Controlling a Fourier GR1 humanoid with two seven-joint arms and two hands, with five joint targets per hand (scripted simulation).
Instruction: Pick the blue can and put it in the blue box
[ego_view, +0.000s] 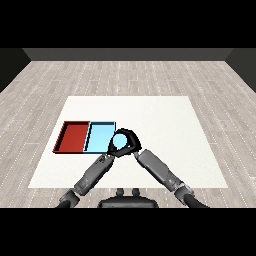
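Note:
The blue can (119, 142) shows its pale blue top just past the right edge of the light blue tray (99, 137). My right hand (132, 140) is curled round the can, shut on it, near the tray's near right corner. I cannot tell whether the can is touching the table or lifted off it. My left hand (111, 152) sits close below and to the left of the can, partly merged with the right hand's dark shape. The red tray (72, 136) lies directly left of the blue one.
Both trays lie at the left side of the white table (165, 120). My two forearms cross the table's near edge and meet at the can.

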